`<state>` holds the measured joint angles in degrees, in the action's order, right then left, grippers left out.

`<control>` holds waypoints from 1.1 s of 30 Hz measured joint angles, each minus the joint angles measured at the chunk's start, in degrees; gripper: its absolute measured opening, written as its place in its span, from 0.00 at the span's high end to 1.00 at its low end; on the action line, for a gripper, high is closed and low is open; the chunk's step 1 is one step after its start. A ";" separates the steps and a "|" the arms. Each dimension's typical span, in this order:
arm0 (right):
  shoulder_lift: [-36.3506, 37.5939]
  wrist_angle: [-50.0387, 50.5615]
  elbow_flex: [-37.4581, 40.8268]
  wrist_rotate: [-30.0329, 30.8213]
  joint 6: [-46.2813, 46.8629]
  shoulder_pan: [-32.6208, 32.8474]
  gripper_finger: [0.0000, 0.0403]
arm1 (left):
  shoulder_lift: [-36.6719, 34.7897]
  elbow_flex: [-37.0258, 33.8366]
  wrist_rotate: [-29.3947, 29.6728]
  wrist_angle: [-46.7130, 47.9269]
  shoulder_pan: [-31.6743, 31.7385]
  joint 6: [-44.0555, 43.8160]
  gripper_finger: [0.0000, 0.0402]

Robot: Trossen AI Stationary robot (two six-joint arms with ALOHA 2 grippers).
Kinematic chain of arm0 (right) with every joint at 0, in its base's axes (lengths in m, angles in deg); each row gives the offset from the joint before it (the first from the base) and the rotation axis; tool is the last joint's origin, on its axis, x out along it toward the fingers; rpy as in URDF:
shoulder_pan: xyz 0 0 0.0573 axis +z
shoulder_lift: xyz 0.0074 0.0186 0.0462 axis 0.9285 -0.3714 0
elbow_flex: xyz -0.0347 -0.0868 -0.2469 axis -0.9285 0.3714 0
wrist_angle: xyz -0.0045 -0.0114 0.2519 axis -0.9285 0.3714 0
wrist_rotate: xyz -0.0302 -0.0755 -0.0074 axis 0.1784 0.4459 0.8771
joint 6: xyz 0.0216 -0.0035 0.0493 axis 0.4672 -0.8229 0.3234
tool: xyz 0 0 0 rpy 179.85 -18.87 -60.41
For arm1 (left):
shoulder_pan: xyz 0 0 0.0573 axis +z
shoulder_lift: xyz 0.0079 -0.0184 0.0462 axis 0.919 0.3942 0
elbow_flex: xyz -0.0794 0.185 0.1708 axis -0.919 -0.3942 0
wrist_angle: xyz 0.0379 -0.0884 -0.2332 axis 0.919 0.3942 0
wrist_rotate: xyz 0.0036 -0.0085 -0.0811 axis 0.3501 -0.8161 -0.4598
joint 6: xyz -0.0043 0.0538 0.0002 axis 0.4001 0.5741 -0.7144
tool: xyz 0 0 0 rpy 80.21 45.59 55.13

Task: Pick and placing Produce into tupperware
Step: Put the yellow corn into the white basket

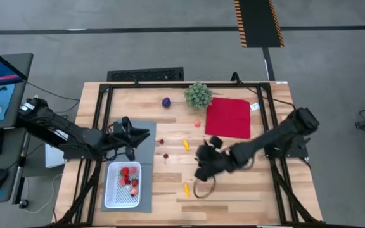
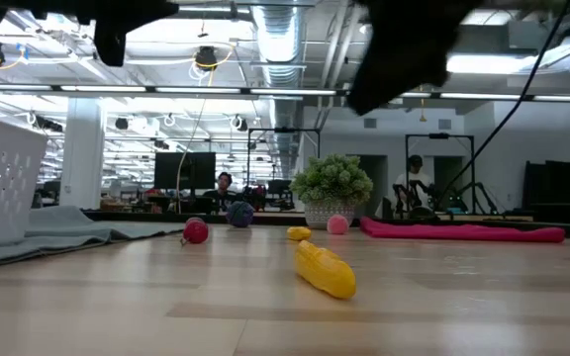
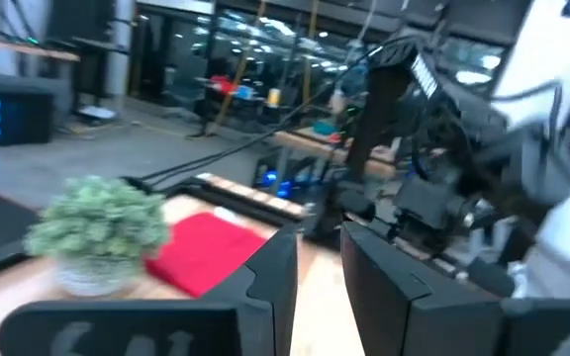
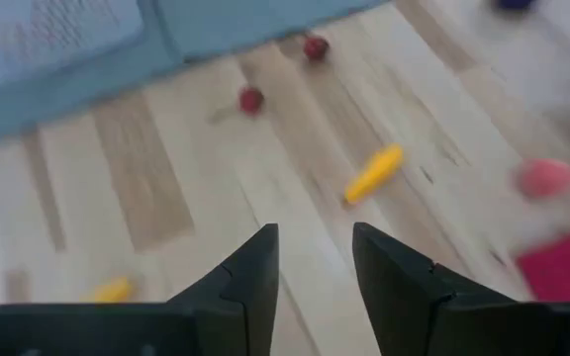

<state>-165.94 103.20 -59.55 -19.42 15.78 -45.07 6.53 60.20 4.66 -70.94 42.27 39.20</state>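
Glossy yellow produce [image 2: 325, 270] on wood-grain table [image 2: 443, 307]; meshed tupperware [image 1: 123, 185].

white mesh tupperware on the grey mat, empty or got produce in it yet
Not empty: the small white translucent mesh-textured tupperware on the flat grey mat holds a few red and pink toy produce pieces in the high view.
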 joint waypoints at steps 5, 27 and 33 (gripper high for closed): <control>0.00 -3.11 -0.23 -8.57 -2.62 -9.31 0.65 | 0.01 0.00 0.95 7.19 -0.02 -1.48 0.82; -7.61 -6.08 -0.37 -25.04 3.04 -22.68 0.42 | -0.03 0.03 -0.24 3.92 -0.02 7.77 0.82; -13.32 -9.01 -3.79 -25.45 2.84 -22.64 0.43 | -0.01 0.07 -1.07 4.57 -0.07 7.68 0.82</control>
<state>-179.26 94.19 -63.34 -44.87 18.62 -67.71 6.52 60.27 3.59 -66.37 42.20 46.88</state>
